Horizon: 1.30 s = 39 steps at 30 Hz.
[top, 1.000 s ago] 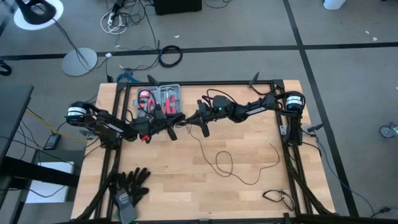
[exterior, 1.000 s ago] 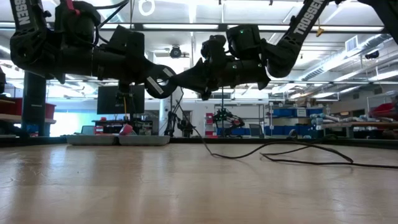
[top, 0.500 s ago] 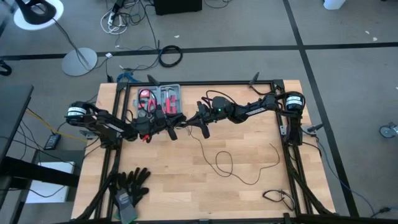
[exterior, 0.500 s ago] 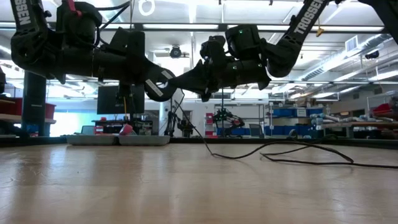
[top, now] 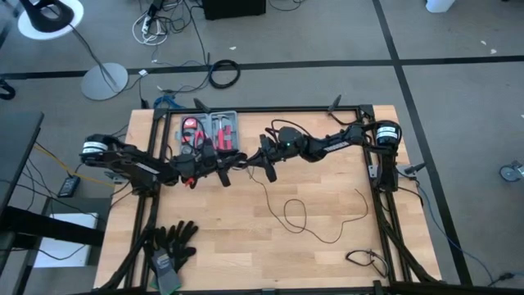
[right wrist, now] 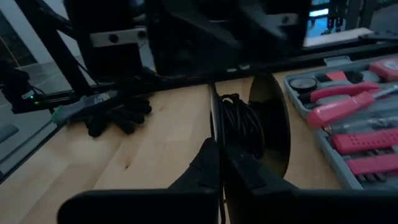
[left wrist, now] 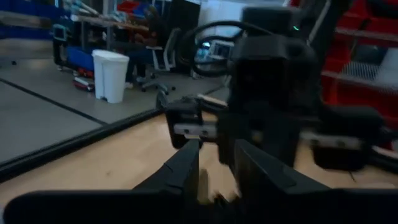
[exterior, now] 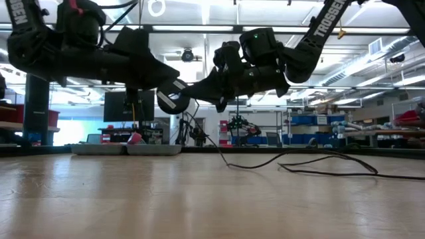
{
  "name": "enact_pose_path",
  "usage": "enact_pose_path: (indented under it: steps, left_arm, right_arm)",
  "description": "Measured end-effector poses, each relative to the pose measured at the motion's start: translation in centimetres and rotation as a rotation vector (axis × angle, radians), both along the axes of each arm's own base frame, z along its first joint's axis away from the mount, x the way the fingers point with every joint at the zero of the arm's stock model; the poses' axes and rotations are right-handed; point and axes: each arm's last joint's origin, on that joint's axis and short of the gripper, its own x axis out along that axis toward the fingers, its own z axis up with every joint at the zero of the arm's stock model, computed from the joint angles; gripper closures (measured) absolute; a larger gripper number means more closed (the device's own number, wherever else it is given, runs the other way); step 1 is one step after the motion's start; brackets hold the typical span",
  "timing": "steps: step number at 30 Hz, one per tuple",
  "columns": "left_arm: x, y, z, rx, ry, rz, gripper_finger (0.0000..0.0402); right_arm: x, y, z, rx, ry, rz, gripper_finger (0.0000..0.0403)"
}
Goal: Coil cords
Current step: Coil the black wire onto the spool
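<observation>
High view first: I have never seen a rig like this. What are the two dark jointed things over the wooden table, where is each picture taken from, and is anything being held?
They are two robot arms, each ending in a two-finger gripper. The high view looks straight down. The low view looks level across the table. Each wrist view looks forward past one arm's own fingers.

The left gripper and right gripper meet tip to tip above the table's far middle. On the wood lie a thin black cord in loose loops, an open tool case with red-handled tools, and black gloves.

The right gripper is shut on the cord, which hangs from it down to the table. The left gripper's fingers stand apart. A small bundle of cord shows between the two grippers, but I cannot tell whether the left one touches it.
</observation>
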Motion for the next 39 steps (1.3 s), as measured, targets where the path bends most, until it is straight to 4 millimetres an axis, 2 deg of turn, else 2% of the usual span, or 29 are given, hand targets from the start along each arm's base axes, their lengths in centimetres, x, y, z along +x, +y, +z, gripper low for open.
enact_pose_path:
  steps: [12, 16, 22, 27, 31, 39]
  left_arm:
    - [-1.9, 0.2, 0.6, -0.052, 0.202, -0.004, 0.0294]
    - [-1.7, 0.5, 0.4, -0.101, 0.311, -0.055, 0.0294]
    - [-1.2, 0.9, 0.8, -0.137, 0.385, -0.100, 0.0294]
    - [-0.9, 1.0, 1.1, -0.152, 0.413, -0.140, 0.0294]
    - [-1.0, 1.1, 1.1, -0.148, 0.421, -0.106, 0.0294]
    - [-0.9, 1.3, 2.4, -0.075, 0.337, -0.068, 0.0294]
  right_arm:
    - [-0.1, 0.5, -0.6, 0.026, 0.059, 0.057, 0.0403]
    - [-0.1, 0.9, -0.8, 0.034, 0.084, 0.075, 0.0403]
    - [0.0, 1.2, -0.8, 0.030, 0.082, 0.086, 0.0403]
    - [0.0, 1.2, -0.8, 0.031, 0.084, 0.087, 0.0403]
    - [-0.1, 1.1, -0.9, 0.032, 0.092, 0.084, 0.0403]
    - [-0.4, 1.1, -1.7, 0.047, 0.188, 0.054, 0.0403]
